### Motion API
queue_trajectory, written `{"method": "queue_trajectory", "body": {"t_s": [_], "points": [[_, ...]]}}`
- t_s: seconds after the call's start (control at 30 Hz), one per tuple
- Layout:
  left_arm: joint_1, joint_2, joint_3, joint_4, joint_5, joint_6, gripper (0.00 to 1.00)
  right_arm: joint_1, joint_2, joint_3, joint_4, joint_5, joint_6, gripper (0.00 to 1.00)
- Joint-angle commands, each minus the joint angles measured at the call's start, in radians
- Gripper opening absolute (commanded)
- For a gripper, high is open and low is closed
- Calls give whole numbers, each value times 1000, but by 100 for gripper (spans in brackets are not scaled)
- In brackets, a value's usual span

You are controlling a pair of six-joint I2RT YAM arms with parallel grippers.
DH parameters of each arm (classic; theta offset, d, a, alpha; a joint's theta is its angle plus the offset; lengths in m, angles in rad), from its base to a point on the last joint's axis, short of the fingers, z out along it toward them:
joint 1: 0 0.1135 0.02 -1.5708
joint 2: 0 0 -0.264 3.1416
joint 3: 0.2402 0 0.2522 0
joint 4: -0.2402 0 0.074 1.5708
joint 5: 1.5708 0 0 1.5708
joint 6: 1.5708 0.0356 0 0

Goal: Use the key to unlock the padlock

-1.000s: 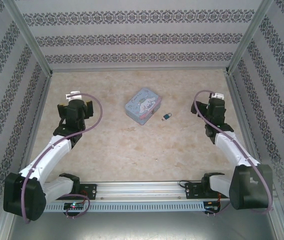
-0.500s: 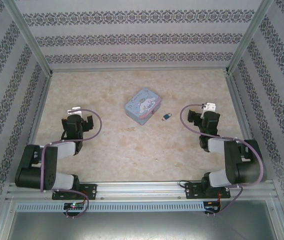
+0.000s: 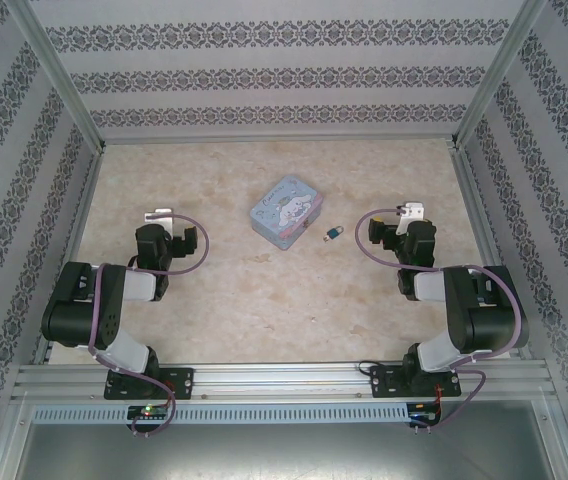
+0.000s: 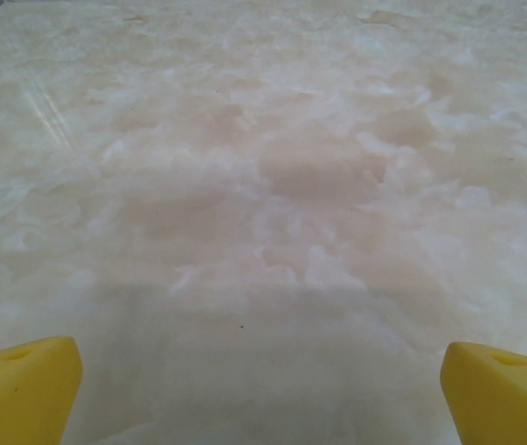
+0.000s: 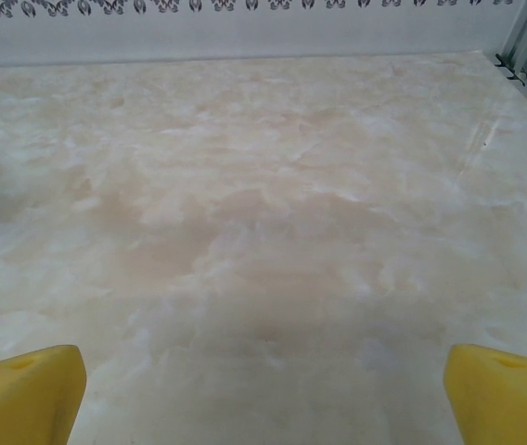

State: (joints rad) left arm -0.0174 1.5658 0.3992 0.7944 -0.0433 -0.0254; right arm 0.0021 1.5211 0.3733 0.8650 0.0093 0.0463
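The padlock (image 3: 334, 234), a tiny bluish lock with a dark end, lies on the marbled table just right of a light-blue tin. The key is at the padlock's lower-left end. My left gripper (image 3: 167, 236) sits low at the table's left, well apart from the padlock, on a folded-back arm. In the left wrist view its yellow fingertips (image 4: 22, 389) stand wide apart over bare table, so the left gripper (image 4: 263, 394) is open and empty. My right gripper (image 3: 404, 233) rests right of the padlock. It is open too, its yellow fingertips (image 5: 505, 394) spread around the empty right gripper (image 5: 263, 399).
A light-blue cartoon-printed tin box (image 3: 286, 211) stands at the table's middle. Patterned walls with metal posts (image 3: 59, 80) enclose the table on three sides. The back wall (image 5: 245, 28) is ahead in the right wrist view.
Both arms have folded back toward their bases, and both grippers have drawn nearer and lower. The jaws stayed open. Padlock and tin have not moved.
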Motion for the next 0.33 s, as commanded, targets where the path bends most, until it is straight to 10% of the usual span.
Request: {"method": "queue_trajectory", "body": {"t_s": [0.0, 0.3], "points": [[13, -1, 16, 35, 26, 16, 99, 1, -12, 14, 21, -15, -18, 98], [14, -1, 15, 35, 29, 15, 99, -1, -12, 18, 18, -17, -17, 98]]}}
